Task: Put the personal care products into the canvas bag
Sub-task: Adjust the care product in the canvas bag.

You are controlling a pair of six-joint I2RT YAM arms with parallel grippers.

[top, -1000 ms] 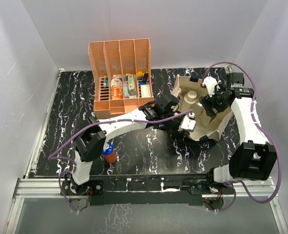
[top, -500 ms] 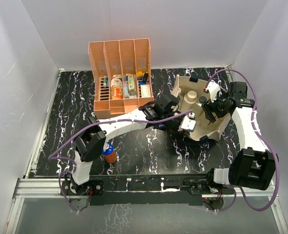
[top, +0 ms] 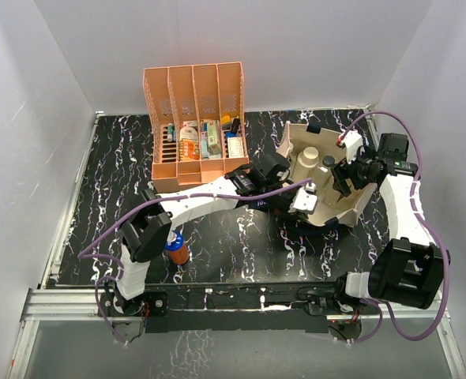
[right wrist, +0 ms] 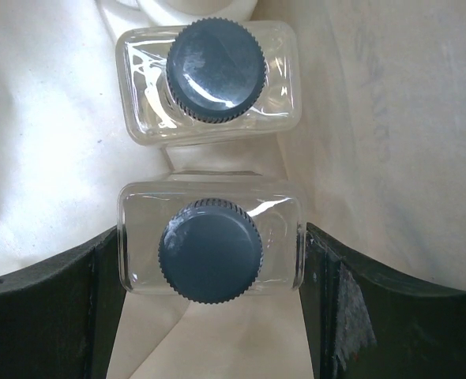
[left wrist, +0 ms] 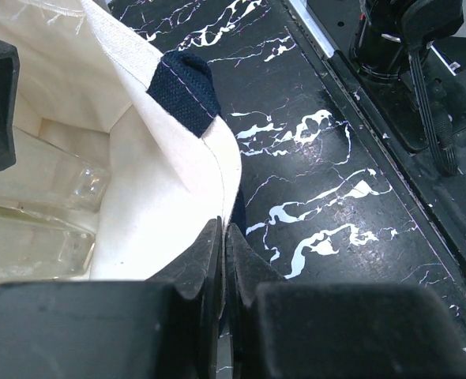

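The job is partway done. The right fingers (right wrist: 51,316) reach down into the bag (top: 292,144), spread wide and pressed against both sides of a clear square bottle (right wrist: 209,253) with a dark cap. It is held upright, low inside the bag, and not yet let go.

Just beside it, further in, stands a second clear bottle (right wrist: 209,79). The top view shows a white round top (top: 308,155) near them, so at least three things look to be in.

The left fingers (left wrist: 213,253) are pinched tight on the bag's rim just below a navy strap end (left wrist: 184,87), holding the mouth open.

Out on the desk (top: 122,174) stands the orange-brown bottle (top: 178,251) with the blue cap, near the left arm's base — well apart from the bag. The orange rack (top: 193,95) at the back holds more things — too small to tell whether any belongs to the job.

As I judge it, what is left is to release this bottle and then fetch the orange-brown one.
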